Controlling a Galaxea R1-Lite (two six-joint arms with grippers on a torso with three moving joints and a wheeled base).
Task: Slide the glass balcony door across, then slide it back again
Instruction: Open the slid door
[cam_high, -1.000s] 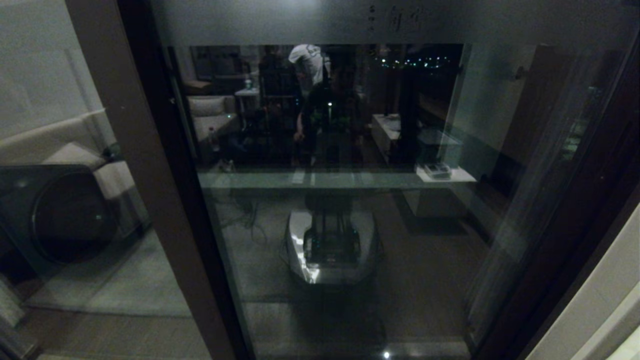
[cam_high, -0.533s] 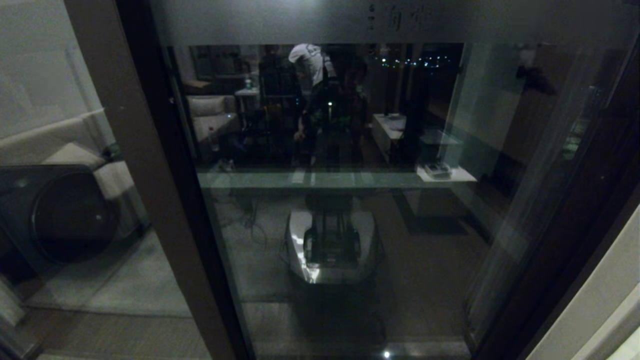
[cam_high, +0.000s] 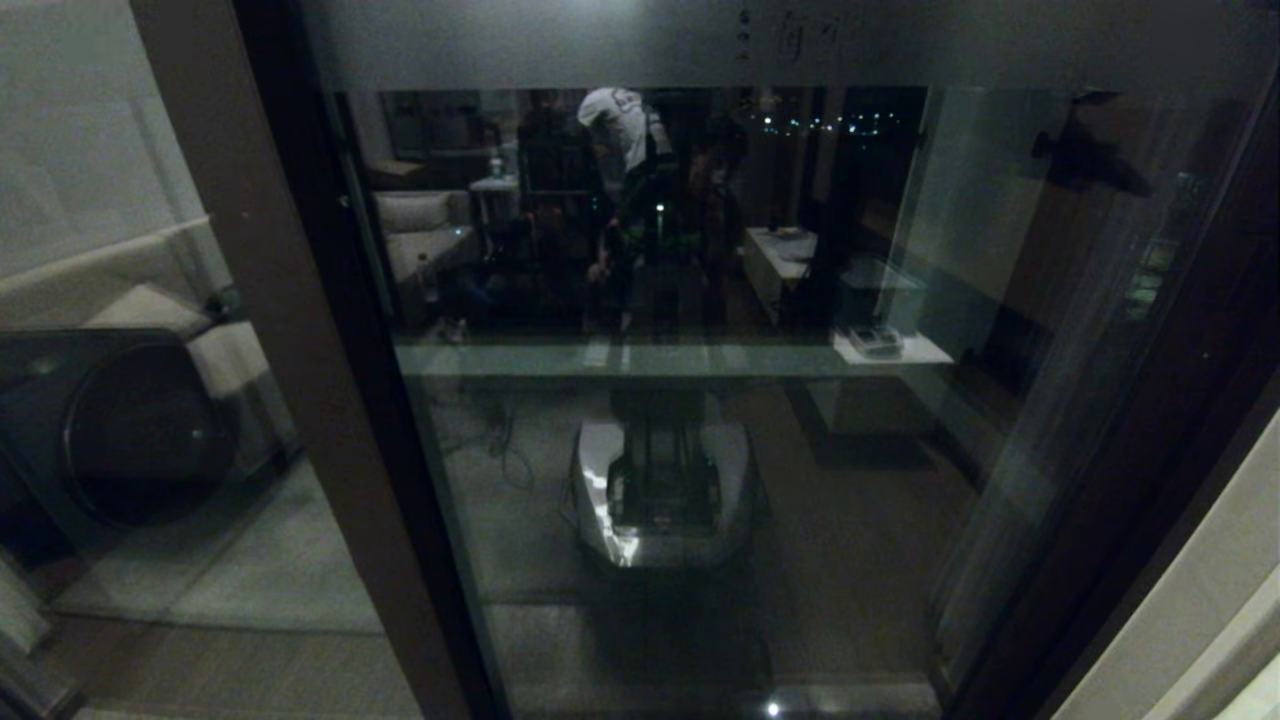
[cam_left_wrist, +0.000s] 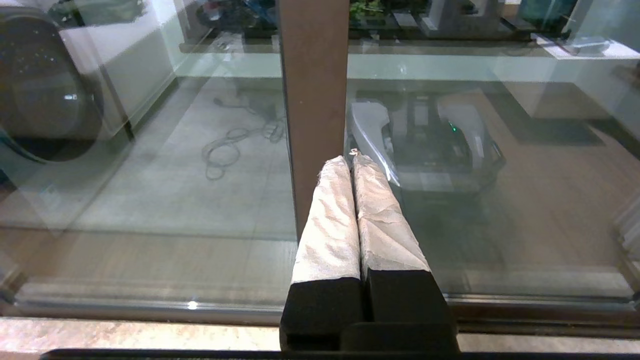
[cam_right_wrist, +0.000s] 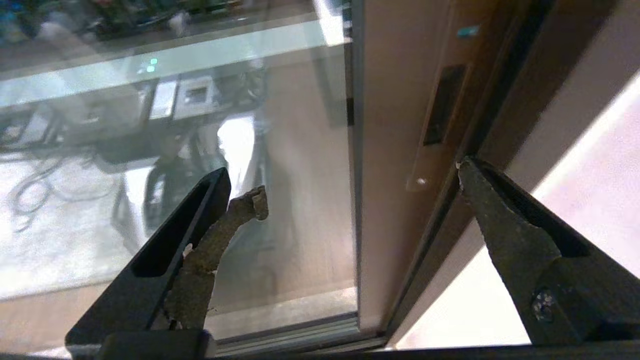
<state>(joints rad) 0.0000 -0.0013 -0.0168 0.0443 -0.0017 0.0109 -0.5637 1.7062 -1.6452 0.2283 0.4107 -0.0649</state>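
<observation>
On frosted band of glass balcony door (cam_high: 700, 300): Chinese chars, illegible. R gripper (cam_right_wrist: 345, 172) jaws wide, empty; L gripper (cam_left_wrist: 352, 159) jaws shut.

Right gripper (cam_right_wrist: 345, 175) agape (left (cam_left_wrist: 352, 160) pinched)

The glass balcony door (cam_high: 700, 400) fills the centre and right of the head view: a tall upright glass panel in a dark brown frame, with a frosted band bearing faint characters along the top edge. The glass reflects a dim room. In the right wrist view, its brown stile (cam_right_wrist: 395, 165) carries a narrow dark recessed pull slot (cam_right_wrist: 442, 105) at upper right.
</observation>
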